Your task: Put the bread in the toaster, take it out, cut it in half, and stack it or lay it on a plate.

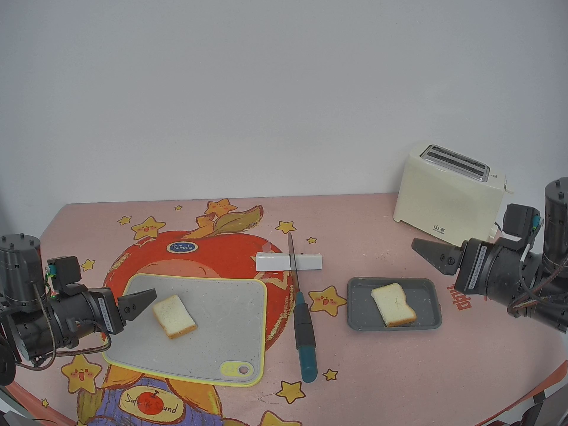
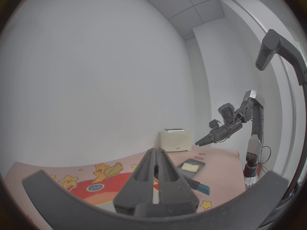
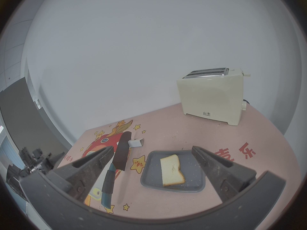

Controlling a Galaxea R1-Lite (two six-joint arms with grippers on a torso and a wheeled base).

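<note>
Grey tray (image 1: 362,303), right of the cutting board (image 1: 231,326), carries one bread half (image 1: 393,305). The second half (image 1: 174,316) lies on the board's left part, just beside my left tool (image 1: 142,300), which is closed on nothing. My right tool (image 1: 420,247) hangs wide open and empty, far right of the board, near the toaster (image 1: 447,205). The knife (image 1: 302,320) lies just right of the board.

Judgement: toasting and cutting look done; one half is left to plate.

Print on the toaster front and lettering on the surface (image 1: 378,374) not transcribed.
</note>
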